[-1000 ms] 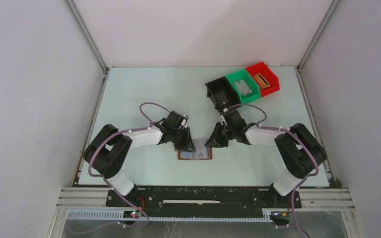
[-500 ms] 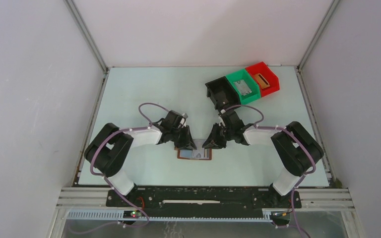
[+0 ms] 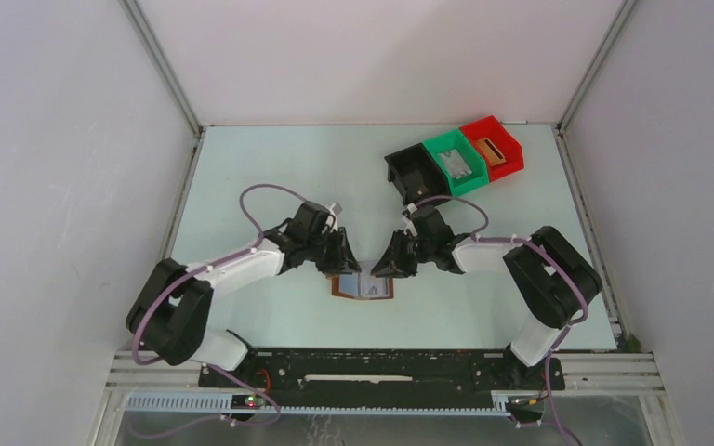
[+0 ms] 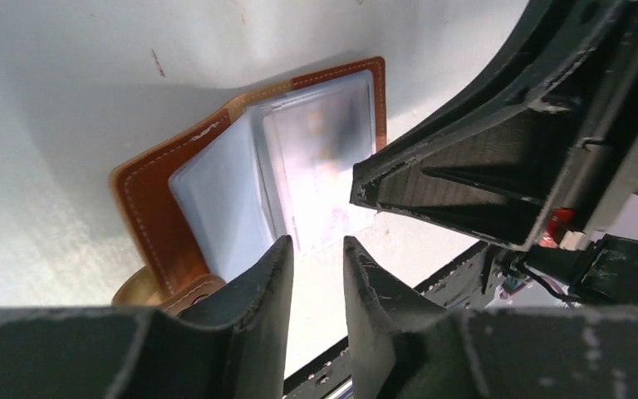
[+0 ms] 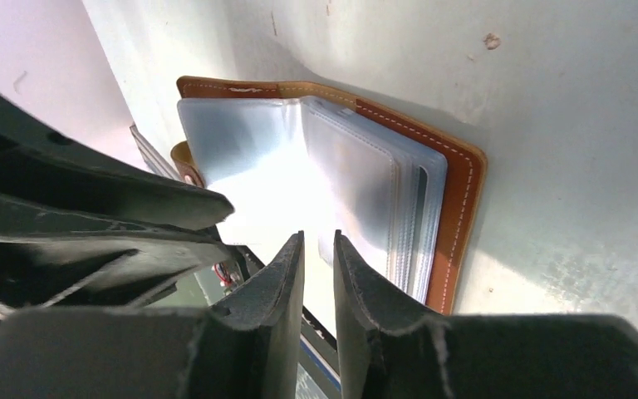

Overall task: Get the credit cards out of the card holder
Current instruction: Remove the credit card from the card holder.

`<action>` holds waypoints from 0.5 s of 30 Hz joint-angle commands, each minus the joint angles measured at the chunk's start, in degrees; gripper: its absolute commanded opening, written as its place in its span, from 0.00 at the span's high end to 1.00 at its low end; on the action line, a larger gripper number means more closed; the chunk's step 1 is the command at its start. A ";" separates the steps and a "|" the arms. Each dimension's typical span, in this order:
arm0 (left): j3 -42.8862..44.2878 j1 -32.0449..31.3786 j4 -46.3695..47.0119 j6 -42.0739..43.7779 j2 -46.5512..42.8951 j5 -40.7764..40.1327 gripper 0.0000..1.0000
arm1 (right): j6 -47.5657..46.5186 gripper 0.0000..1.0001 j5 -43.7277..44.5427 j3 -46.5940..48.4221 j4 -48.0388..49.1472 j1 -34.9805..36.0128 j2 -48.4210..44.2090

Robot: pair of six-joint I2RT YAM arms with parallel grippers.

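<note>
Hovering over the open brown leather bifold card holder [image 3: 364, 287], left fingers [image 4: 257, 299] and right fingers [image 5: 278, 291] stand narrow, seemingly empty; one sleeved card [image 4: 332, 133] likely remains inside.

Orange-brown card holder [image 5: 463, 191] with pale stitching, bluish-white sleeves [image 5: 241, 141]; black bin [image 3: 396, 177], green bin [image 3: 442, 142], red bin [image 3: 513, 153]

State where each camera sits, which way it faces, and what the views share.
Top external: above and behind the robot, facing down at the table; shows both arms, left end effector and right end effector at the card holder.
Left wrist: on the left arm, facing down its own fingers at the open card holder; right end effector intrudes.
Right wrist: on the right arm, likewise; left end effector intrudes.
Shared: all three show the card holder.
</note>
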 commanded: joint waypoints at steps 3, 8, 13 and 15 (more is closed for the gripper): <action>-2.39 1.96 -2.12 2.28 -2.12 -1.92 0.70 | -1.07 0.73 3.48 0.23 -2.22 0.73 -1.66; -3.99 1.98 0.78 1.42 0.27 -0.08 0.72 | -2.62 0.72 7.40 0.20 -5.93 1.01 -4.55; -4.34 2.05 -0.66 1.83 5.10 -2.90 0.76 | -2.83 0.69 8.45 -0.55 -6.39 1.03 -5.56; -5.09 2.05 0.23 1.48 6.55 -2.97 0.77 | -3.06 0.69 8.68 -0.55 -6.84 1.21 -5.03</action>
